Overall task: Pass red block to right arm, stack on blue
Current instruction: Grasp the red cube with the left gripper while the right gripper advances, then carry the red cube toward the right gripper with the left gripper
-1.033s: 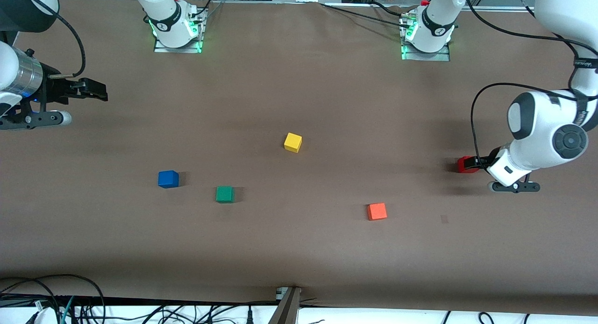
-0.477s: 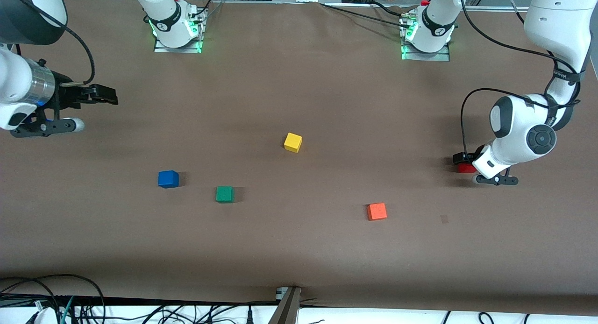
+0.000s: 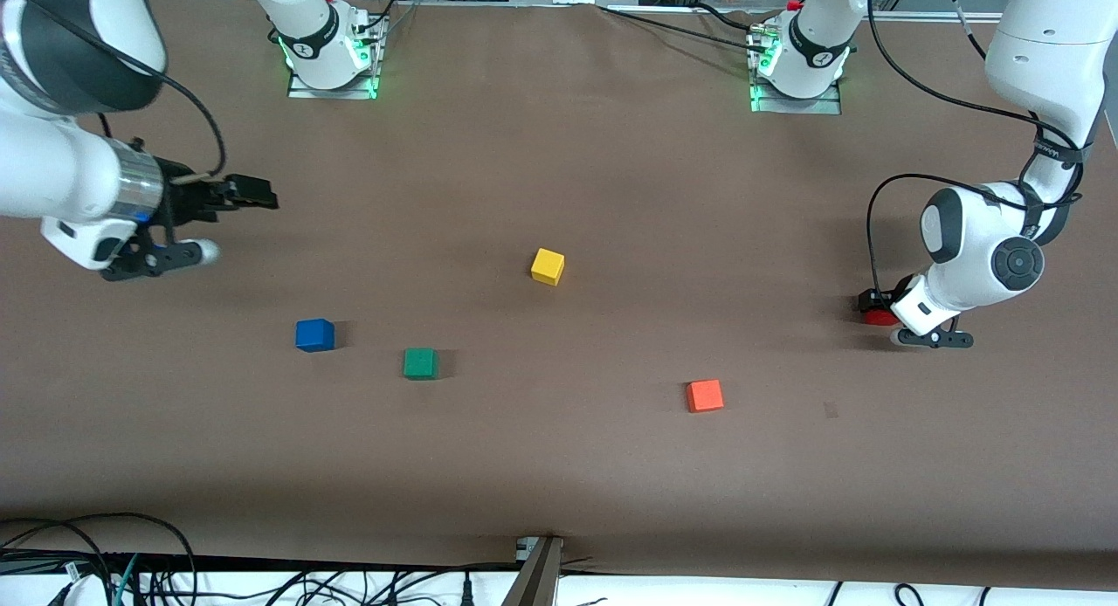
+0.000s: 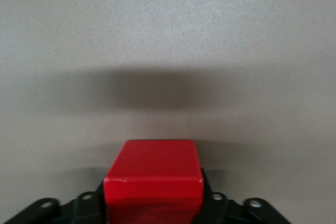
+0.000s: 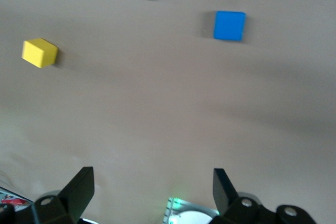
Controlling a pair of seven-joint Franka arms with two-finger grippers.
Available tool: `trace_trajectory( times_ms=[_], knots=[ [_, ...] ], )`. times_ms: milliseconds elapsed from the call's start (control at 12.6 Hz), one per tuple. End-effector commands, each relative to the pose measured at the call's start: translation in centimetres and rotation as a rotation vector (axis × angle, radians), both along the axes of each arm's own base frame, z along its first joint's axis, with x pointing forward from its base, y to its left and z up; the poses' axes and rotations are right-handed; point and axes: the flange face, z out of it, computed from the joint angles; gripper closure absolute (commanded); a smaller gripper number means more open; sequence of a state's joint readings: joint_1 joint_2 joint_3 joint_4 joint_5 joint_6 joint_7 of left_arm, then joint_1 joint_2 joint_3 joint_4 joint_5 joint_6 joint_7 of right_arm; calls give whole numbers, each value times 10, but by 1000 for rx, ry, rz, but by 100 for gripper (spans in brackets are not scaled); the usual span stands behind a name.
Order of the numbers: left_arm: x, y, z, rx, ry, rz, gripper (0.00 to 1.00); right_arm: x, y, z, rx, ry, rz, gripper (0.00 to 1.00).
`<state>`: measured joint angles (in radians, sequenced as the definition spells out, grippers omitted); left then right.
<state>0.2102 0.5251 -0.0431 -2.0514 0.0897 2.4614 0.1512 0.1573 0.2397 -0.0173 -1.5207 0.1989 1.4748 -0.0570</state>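
The red block (image 3: 876,315) is near the left arm's end of the table, between the jaws of my left gripper (image 3: 874,306). In the left wrist view the red block (image 4: 153,179) fills the gap between the black fingers, low over the table. The blue cube (image 3: 314,335) lies toward the right arm's end and also shows in the right wrist view (image 5: 229,25). My right gripper (image 3: 258,193) is open and empty above the table, over bare cloth farther from the front camera than the blue cube. Its fingers (image 5: 79,187) stand wide apart.
A green cube (image 3: 420,363) lies beside the blue one, toward the middle. A yellow cube (image 3: 548,266) sits mid-table. An orange cube (image 3: 704,395) lies nearer the front camera, between the green cube and the red block. The arm bases (image 3: 332,60) stand along the table's back edge.
My right arm has swung in from the table's end toward the middle. My left gripper has come down around the red block and is now closing, while the block stays at about the same spot on the table.
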Motion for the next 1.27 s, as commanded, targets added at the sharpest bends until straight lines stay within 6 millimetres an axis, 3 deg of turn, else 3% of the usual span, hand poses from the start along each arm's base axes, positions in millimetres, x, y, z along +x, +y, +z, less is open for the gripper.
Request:
trace_trajectory(
  times_ms=[0,238,318,477,715,874,1192],
  knots=[
    [1,-3,7,-1,4,-28,96,5,36,-5,95,0,-3,0],
    [4,-22,48,-8,46,-67,100,14,68,-24,260,34,-53,0],
    [10,-33,69,-20,34,-147,100,16,78,-31,336,60,-78,0],
    [21,-35,91,-70,-4,-310,98,19,99,-49,450,119,-105,0],
    [24,-47,95,-323,-115,-491,94,18,162,-68,561,104,-150,0],
    [22,-58,92,-494,-205,-584,92,24,191,-90,650,120,-241,0],
    [20,-95,89,-788,-397,-681,92,30,217,-116,790,176,-368,0]
  ],
)
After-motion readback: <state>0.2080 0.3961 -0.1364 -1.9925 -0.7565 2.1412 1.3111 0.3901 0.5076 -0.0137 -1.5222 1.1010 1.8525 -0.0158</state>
